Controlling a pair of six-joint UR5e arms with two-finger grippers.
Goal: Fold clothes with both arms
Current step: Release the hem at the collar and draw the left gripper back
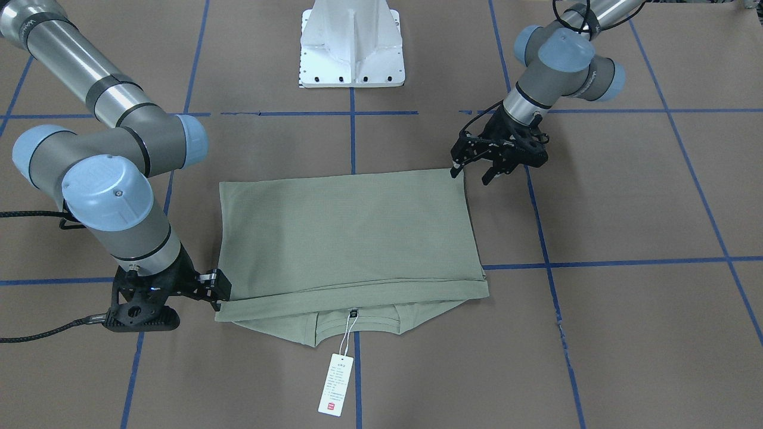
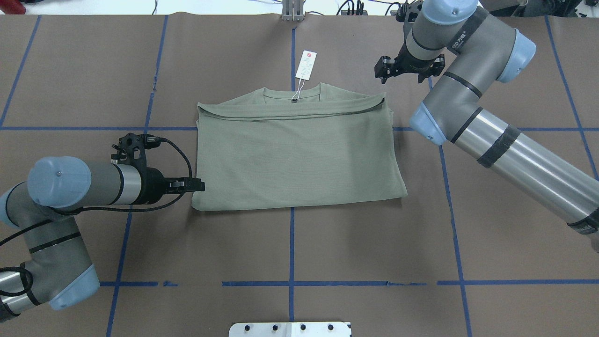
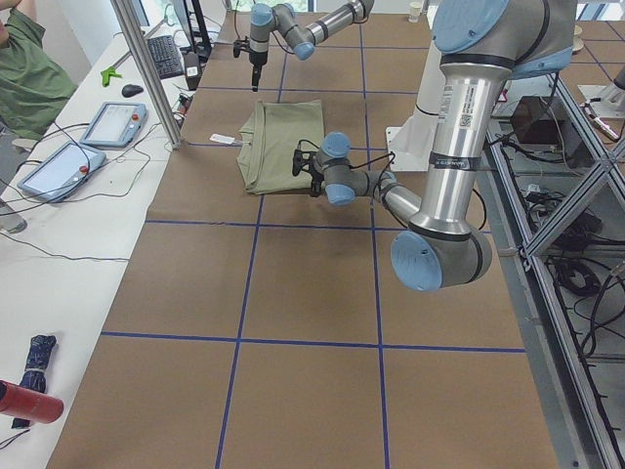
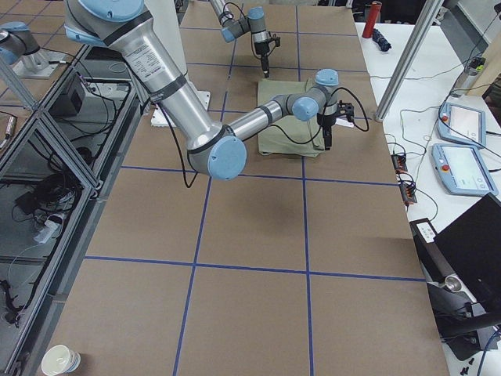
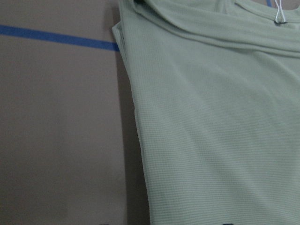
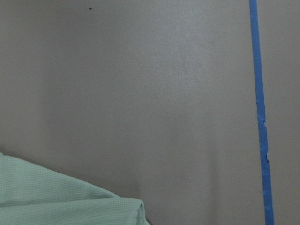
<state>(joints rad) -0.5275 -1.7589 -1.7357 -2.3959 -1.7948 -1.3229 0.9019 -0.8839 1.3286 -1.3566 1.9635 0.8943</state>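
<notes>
At the left of the overhead view, my left gripper (image 2: 198,186) sits low, just beside the lower-left corner of the shirt (image 2: 295,159), jaws parted and holding nothing. The shirt lies mid-frame on the table (image 2: 327,248) as a flat rectangle, doubled up short of the neckline, with the hang tag (image 2: 306,64) at top centre. At upper right, the right gripper (image 2: 406,74) hovers off the shirt's upper-right corner, and it looks open and empty. I judge I'm between folds. Next, the left pincer alone must pinch the shirt's lower-left corner and adjust it.
</notes>
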